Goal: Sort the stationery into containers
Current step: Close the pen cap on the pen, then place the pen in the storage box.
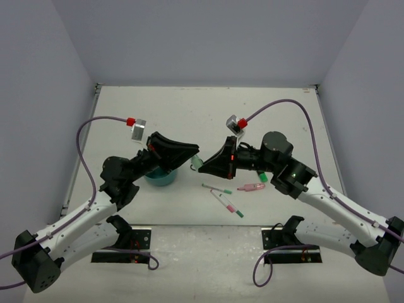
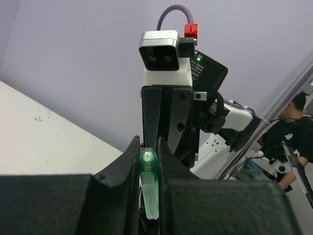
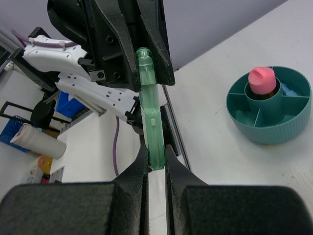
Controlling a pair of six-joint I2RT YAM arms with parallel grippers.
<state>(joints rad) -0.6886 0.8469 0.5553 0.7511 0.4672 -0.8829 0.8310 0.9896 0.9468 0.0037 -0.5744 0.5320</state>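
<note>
left pincer (image 2: 148,146), right pincer (image 3: 156,155), gripping green cap (image 3: 148,95)

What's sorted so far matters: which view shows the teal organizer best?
The right wrist view: the teal organizer shows whole, compartments visible, a pink-capped item standing in the centre one. The top view shows only a bit beneath the left arm; the left wrist view, none.

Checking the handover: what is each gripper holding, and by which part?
Both hold one translucent green pen-like piece: the right gripper clamps one end, the left gripper the other end.
</note>
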